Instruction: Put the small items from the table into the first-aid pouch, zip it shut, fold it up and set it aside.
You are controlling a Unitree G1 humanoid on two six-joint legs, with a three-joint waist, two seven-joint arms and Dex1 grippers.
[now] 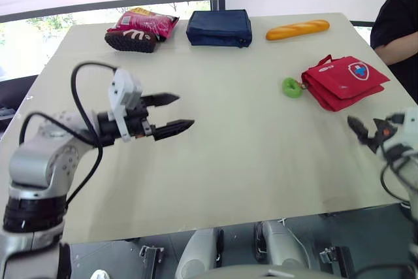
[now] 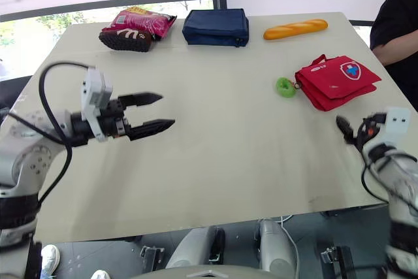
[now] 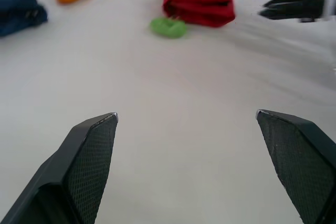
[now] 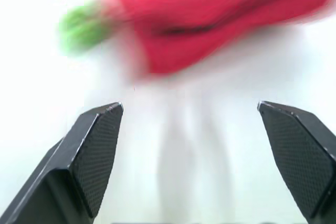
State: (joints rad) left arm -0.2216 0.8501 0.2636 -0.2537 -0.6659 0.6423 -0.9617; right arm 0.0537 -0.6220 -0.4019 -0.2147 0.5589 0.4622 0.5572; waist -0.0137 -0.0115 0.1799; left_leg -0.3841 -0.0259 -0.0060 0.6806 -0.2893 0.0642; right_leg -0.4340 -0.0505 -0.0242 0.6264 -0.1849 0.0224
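so, nearest me at the lower right of the frame, the right gripper (image 1: 367, 130) hovers over the table (image 1: 248, 161) edge, fingers spread wide with nothing between them. the left gripper (image 1: 185, 110) hangs left of centre, also spread and empty, pointing toward the right of the frame. further up on the right lies the red first-aid pouch (image 1: 343, 80), flat and looking folded, its long axis running roughly left to right, with a green ring (image 1: 292, 87) just beside its left end. the pouch sits just above the right gripper, straight ahead of its fingers, and well apart from the left one, so i judge the right arm should reach. along the top edge lie a navy pouch (image 1: 219, 28), a toy baguette (image 1: 297, 29) and a snack packet (image 1: 145, 23).
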